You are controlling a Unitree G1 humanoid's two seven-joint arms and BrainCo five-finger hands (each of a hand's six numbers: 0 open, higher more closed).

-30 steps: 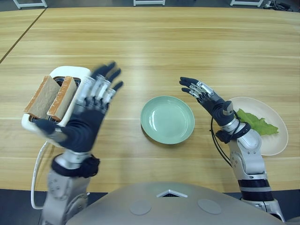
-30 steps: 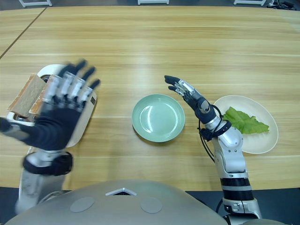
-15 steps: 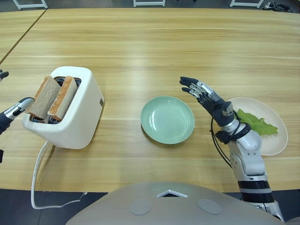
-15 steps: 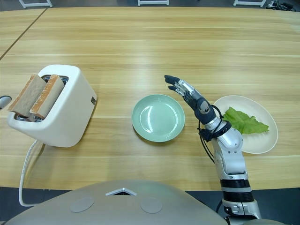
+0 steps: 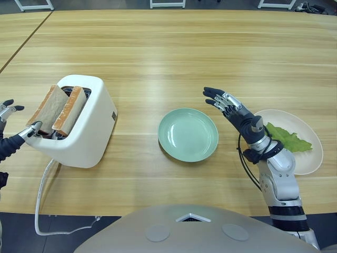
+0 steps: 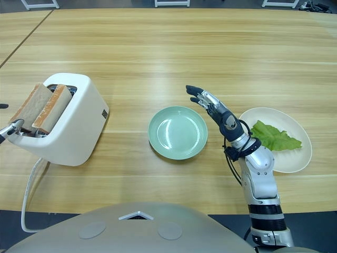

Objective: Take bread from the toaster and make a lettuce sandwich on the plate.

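Left hand (image 5: 9,143), now beside toaster (image 5: 87,138) (uncurled)

— Where's the toaster (image 5: 87,129)?
— Left side of the wooden table (image 5: 184,47), toward its near edge. Two bread slices (image 5: 59,109) stand in its slots, and the left hand (image 5: 9,142) is spread open just beside it.
— And the right hand (image 5: 233,109)?
— Fingers outstretched, between the empty green plate (image 5: 188,134) and the white plate (image 5: 284,115) holding a lettuce leaf (image 5: 287,138).
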